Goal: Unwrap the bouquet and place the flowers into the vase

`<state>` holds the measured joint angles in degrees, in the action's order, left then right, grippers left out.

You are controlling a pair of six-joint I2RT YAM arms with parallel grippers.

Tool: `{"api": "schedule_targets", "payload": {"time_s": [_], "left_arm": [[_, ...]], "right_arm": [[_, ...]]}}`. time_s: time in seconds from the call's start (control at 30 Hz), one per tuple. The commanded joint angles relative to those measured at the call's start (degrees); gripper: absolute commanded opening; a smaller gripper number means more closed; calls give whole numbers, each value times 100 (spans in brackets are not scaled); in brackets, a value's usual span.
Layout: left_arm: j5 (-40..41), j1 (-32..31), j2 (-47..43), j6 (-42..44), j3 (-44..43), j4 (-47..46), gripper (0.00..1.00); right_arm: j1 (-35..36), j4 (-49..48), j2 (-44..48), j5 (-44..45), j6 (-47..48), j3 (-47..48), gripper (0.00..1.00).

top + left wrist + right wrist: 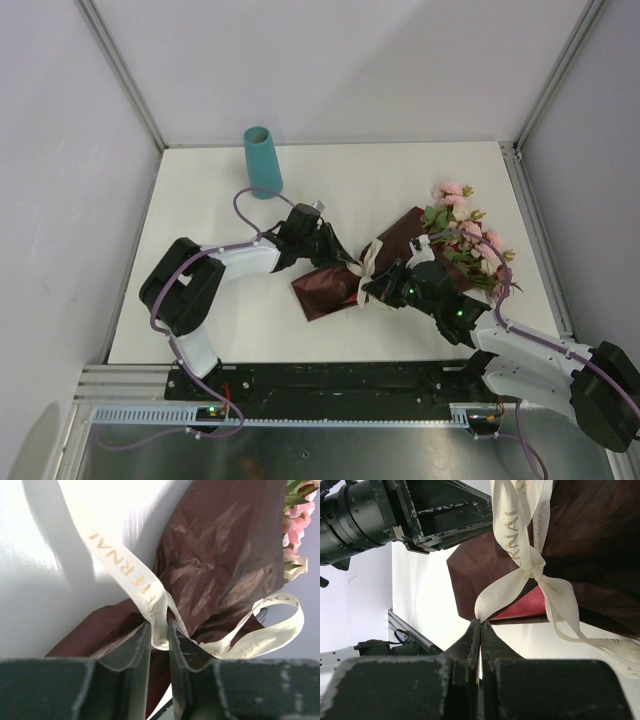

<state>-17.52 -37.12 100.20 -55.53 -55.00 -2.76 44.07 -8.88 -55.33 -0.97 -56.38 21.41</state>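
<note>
white desk (220,200) carries the bouquet (405,235), lying on its side right of centre, well apart from the vase (262,160) at the far edge. the left pincer (160,630) pinches one strand of the cream ribbon (145,587); the right pincer (480,625) is pressed together on a loop's tip. the ribbon looks soft and slippery, best gripped near its ends, away from the knot (538,572). the crinkly wrapping paper (225,555) should crease and spring back; the flowers (470,235) seem fragile. their stems are hidden inside the wrap, and the knot's build is hard to read.
</note>
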Motion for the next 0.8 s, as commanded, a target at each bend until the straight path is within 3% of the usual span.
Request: {"api": "schedule_targets", "payload": {"time_s": [0.0,0.1,0.17,0.43,0.77], "left_arm": [[-132,-31,-54,-89,-325,-181,21],[-121,-24,-68,-104,-372,-156,6],[-103,-17,-66,-107,-426,-102,1],[498,112,-161,234,-702,764,0],[831,677,-344,519,-499,1070,0]], "right_arm": [[-10,-88,9,58,106,-7,0],[-76,52,78,92,115,-13,0],[-119,167,170,96,107,-14,0],[-249,1057,855,731,-138,-128,0],[-410,2085,2177,1418,-554,-555,0]]}}
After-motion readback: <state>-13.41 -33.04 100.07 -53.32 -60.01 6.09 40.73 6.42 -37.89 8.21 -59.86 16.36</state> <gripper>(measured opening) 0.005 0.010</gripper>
